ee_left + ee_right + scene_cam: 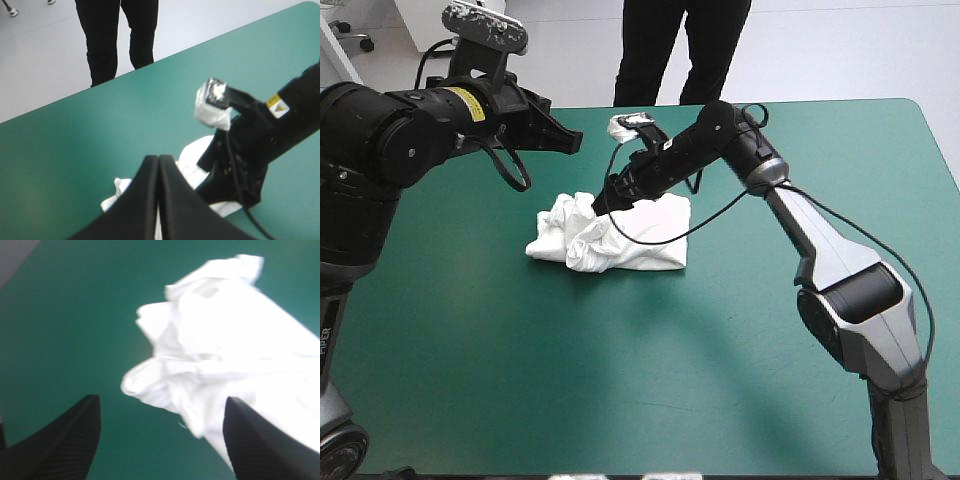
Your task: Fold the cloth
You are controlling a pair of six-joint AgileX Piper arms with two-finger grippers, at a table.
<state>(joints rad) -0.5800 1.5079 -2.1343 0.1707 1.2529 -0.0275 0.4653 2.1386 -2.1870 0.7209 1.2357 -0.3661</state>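
Note:
The white T-shirt (pixel 620 235) lies as a crumpled heap near the middle of the teal-green table. My right gripper (pixel 600 203) reaches down from the far right to the heap's far upper edge. In the right wrist view its black fingers stand wide apart, the right gripper (pixel 161 399) open, with the T-shirt (pixel 225 350) just ahead and nothing between them. My left gripper (pixel 572 140) hovers raised to the far left of the heap. It is shut in one pointed arch, the left gripper (pixel 159 159) empty, with part of the T-shirt (pixel 117 195) below it.
Bare teal-green cover (pixel 620 380) spreads wide on the near side of the heap and to both sides. The table's far edge (pixel 800 103) runs a short way behind the right arm (pixel 280 125).

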